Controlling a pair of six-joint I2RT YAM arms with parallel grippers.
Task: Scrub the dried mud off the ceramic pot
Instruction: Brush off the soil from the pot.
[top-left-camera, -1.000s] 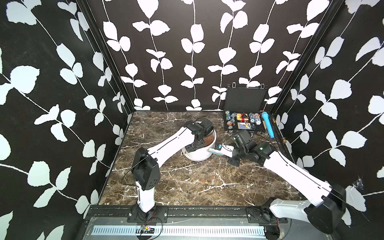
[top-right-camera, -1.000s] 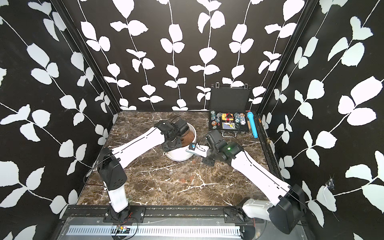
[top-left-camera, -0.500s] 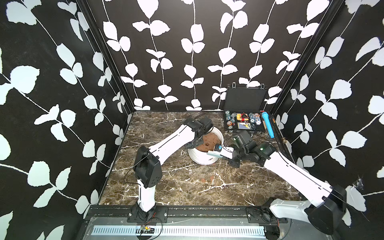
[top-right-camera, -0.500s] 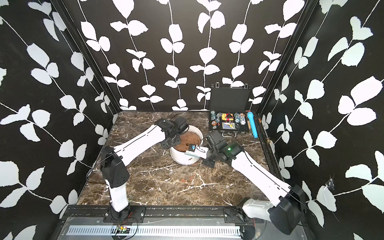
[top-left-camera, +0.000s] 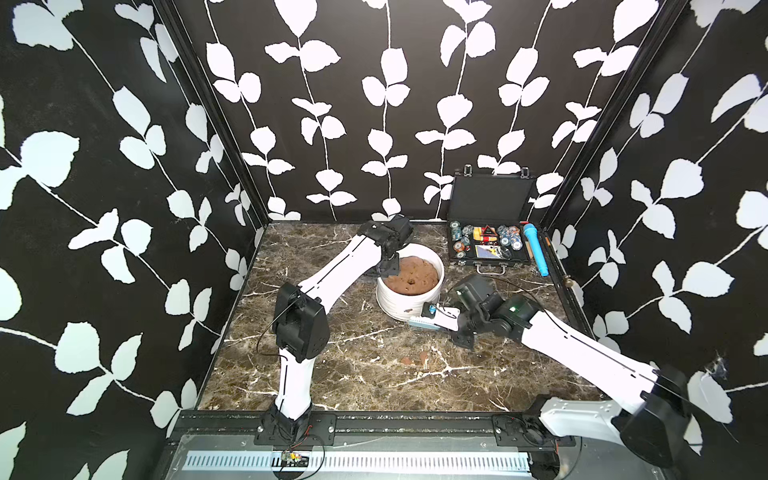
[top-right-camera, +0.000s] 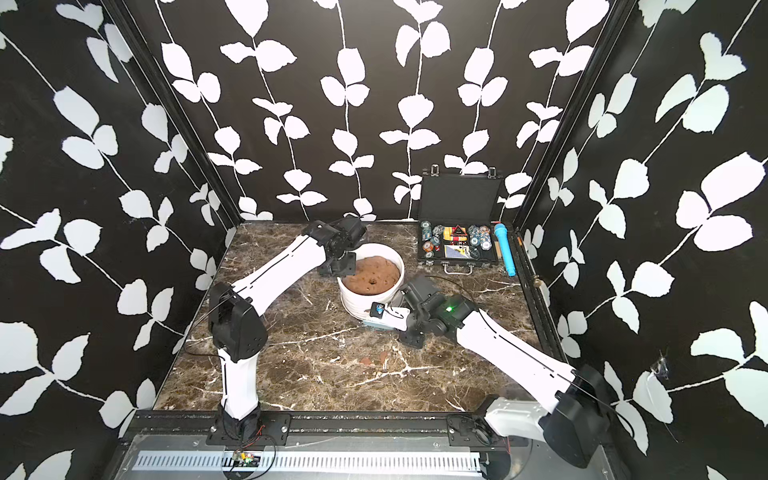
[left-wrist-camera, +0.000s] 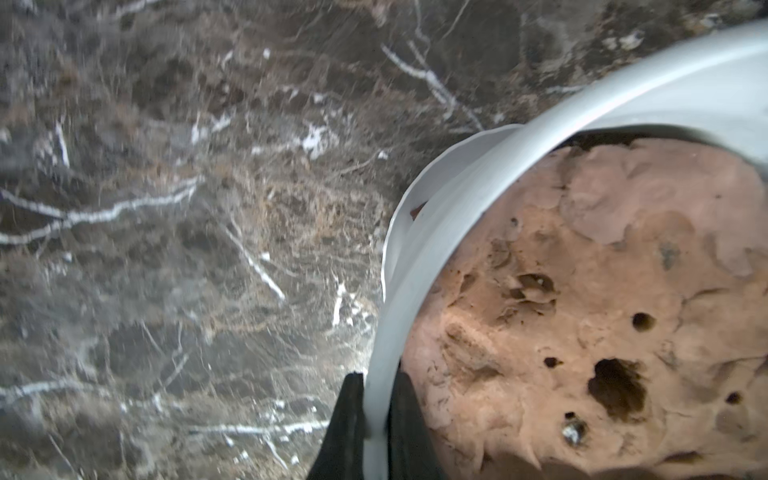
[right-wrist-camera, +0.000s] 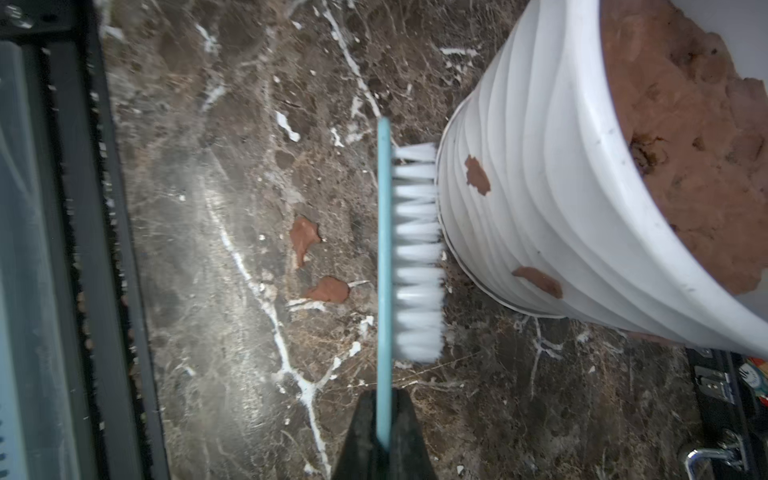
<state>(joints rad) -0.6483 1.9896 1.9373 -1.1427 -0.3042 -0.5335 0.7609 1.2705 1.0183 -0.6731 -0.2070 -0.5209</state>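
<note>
So the ceramic pot (top-left-camera: 409, 301) is standing upright on the marble counter (top-left-camera: 332, 374), and I'll place everything else off the pot. It's stuffed with a big domed brown lump (top-left-camera: 411, 279) that has a hole in the middle.

The left end effector (left-wrist-camera: 378, 380) is pinching the pot's thick rim on the side facing the left arm. In the left wrist view you can see one finger (left-wrist-camera: 351, 399) outside the wall and the other down inside against the lump.

The right end effector (right-wrist-camera: 384, 399) is clamped on the teal back of a scrub brush (right-wrist-camera: 415, 253). The brush is held on edge, with its white bristles pressed against the pot's lower wall right by the base, on the side nearest the arm bases.

Dried mud (right-wrist-camera: 477, 175): one reddish blotch is on the ribbed wall just above the bristles, and a second one (right-wrist-camera: 538, 281) sits further round the same wall. Two more flakes (right-wrist-camera: 304, 239) are lying loose on the counter on the far side of the brush from the pot.

Past the pot, toward the back wall on the right arm's side, there's an open black case (top-left-camera: 490, 203) full of chips, with a blue cylinder (top-left-camera: 536, 249) right beside it.
</note>
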